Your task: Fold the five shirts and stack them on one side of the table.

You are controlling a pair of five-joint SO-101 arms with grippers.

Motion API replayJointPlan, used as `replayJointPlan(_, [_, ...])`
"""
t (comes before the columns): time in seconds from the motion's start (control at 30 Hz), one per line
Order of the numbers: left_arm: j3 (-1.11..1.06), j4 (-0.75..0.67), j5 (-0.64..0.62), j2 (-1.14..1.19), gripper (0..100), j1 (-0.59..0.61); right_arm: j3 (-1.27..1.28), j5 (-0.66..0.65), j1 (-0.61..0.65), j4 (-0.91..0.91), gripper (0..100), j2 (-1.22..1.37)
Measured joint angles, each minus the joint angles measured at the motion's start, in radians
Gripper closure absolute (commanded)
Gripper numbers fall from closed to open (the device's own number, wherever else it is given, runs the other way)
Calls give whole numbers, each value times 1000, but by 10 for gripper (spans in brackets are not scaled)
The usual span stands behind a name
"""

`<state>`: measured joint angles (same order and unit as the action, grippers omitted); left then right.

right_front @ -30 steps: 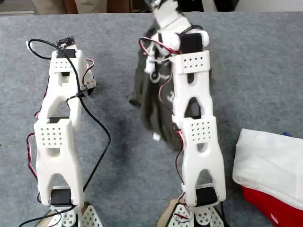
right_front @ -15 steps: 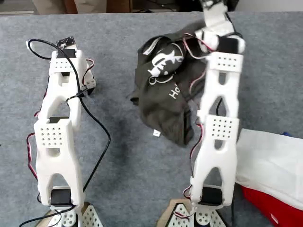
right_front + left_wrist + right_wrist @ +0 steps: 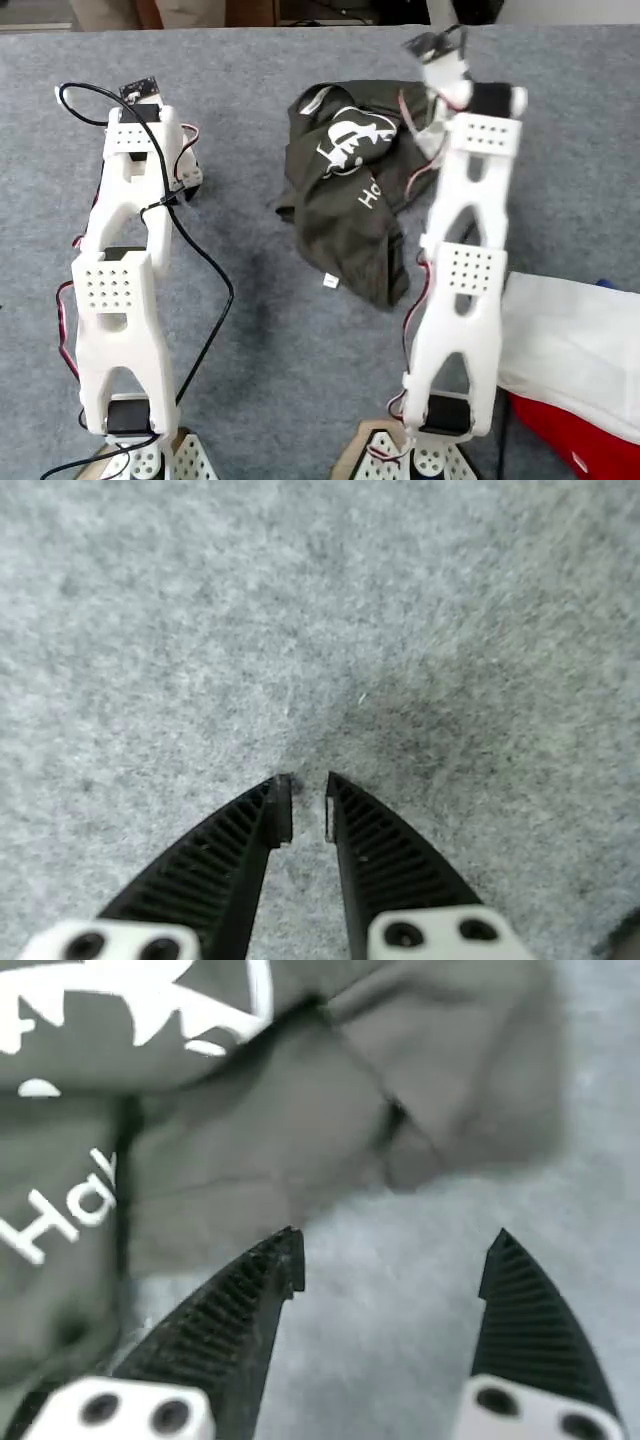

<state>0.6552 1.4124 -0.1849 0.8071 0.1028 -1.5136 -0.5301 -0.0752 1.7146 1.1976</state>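
Lying crumpled, dark olive shirt (image 3: 345, 225) (white print up), unfolded

Dark shirt (image 3: 345, 215) w/ white print lies crumpled on grey counter (image 3: 250, 350), upper middle. R arm (image 3: 465, 270) stretches along its right edge, wrist end over the fabric. L arm (image 3: 120, 270) well apart at left, black cable (image 3: 205, 265) looped across it. White cloth (image 3: 570, 350) atop red cloth (image 3: 575, 440), lower-right corner.

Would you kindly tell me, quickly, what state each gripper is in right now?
Left gripper: closed, holding nothing.
Right gripper: open, holding nothing, at the edge of the dark shirt.
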Motion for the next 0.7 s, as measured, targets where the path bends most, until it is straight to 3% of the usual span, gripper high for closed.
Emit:
replayJointPlan(0.2, [0,0,0,0,925,0,0,51,71,-91,728,132])
replayJointPlan(0.27, [0,0,0,0,925,0,-8,57,91,-97,799,163])
replayJointPlan(0.37, [0,0,0,0,925,0,-26,58,91,-97,993,170])
replayJointPlan(0.7, [26,-3,21,2,925,9,-74,124,103,54,995,115])
